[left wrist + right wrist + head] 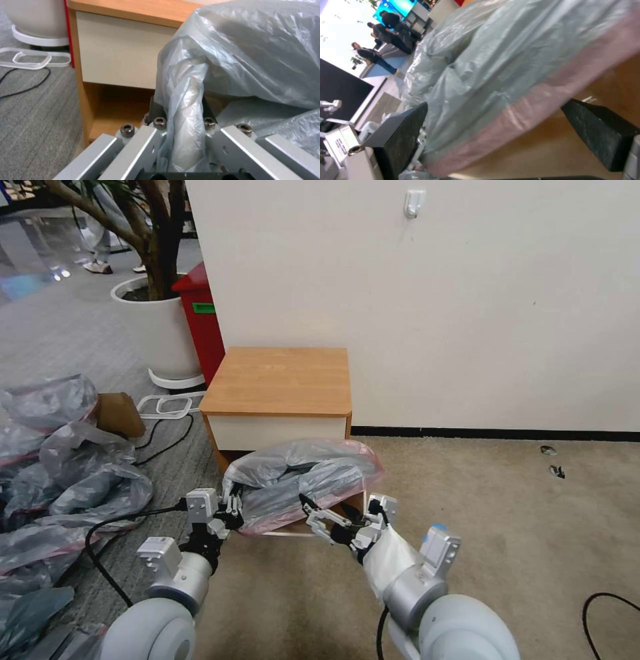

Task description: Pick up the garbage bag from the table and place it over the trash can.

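The garbage bag [303, 480], thin grey plastic with a pinkish rim, hangs puffed out low in front of the table [280, 380]. My left gripper [230, 510] is shut on the bag's left edge; in the left wrist view a bunched fold of the bag [186, 100] runs between that gripper's [181, 105] fingers. At the bag's near right edge, my right gripper [312, 513] is open. Its black fingers [403, 135] stand wide apart, with the bag's pink rim [526, 110] crossing between them. The trash can is mostly hidden beneath the bag; a thin pale strip [288, 534] shows under it.
A heap of grey bags [60, 473] covers the floor at left, with a cable [160, 440] and white frames [167, 407] beside it. A red bin [200, 320] and a plant pot [157, 330] stand left of the table. Bare carpet lies to the right.
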You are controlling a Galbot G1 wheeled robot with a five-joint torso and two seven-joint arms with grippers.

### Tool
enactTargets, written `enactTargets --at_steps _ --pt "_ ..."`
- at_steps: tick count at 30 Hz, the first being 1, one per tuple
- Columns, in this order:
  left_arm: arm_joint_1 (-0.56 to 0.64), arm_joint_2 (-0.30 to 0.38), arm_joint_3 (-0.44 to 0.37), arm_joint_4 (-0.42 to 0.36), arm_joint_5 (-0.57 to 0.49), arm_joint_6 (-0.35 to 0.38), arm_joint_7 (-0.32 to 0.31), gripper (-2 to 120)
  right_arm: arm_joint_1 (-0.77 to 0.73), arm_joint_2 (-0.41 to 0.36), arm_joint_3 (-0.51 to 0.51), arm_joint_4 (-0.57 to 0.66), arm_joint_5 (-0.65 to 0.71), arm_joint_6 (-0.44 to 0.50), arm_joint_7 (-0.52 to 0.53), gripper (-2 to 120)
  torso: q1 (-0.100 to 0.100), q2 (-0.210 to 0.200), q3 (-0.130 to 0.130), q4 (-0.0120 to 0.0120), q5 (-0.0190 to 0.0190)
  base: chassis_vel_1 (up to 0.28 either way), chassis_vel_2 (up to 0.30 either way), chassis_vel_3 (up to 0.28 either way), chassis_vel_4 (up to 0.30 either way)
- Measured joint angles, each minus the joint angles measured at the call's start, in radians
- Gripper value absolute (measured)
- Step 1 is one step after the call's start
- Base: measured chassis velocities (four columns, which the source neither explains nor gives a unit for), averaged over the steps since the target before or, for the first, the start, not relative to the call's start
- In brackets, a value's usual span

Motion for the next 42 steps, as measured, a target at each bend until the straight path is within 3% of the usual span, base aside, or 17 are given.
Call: enactTargets --at_steps 18,21,29,37,42 --pt "0.013 -0.009 0.009 -0.012 -0.036 0.001 -0.006 3 0.026 0.032 -0.004 -0.062 -0.002 0.11 -0.095 95 0.0 0.0 0.0 0.0 0.0 0.0 0.0 0.0 0.0" --pt "0.008 -0.01 0.007 -0.007 -0.048 0.004 -0.008 3 0.02 0.033 -0.002 -0.067 -0.009 0.123 -0.108 80 0.0 0.0 0.0 0.0 0.0001 0.0 0.0 0.0 0.0" --pt "-0.003 -0.012 0.001 0.005 -0.073 0.009 -0.016 3 0.015 0.036 -0.001 -0.069 -0.026 0.142 -0.143 57 0.0 0.0 0.0 0.0 0.0 0.0 0.0 0.0 0.0" --pt "-0.014 -0.015 -0.001 0.011 -0.1 0.02 -0.028 3 0.011 0.037 -0.001 -0.071 -0.046 0.153 -0.165 22 0.0 0.0 0.0 0.0 0.0001 0.0 0.0 0.0 0.0" --pt "-0.016 -0.017 -0.001 0.011 -0.114 0.027 -0.032 3 0.01 0.038 -0.001 -0.072 -0.052 0.155 -0.169 8 0.0 0.0 0.0 0.0 0.0 0.0 0.0 0.0 0.0"
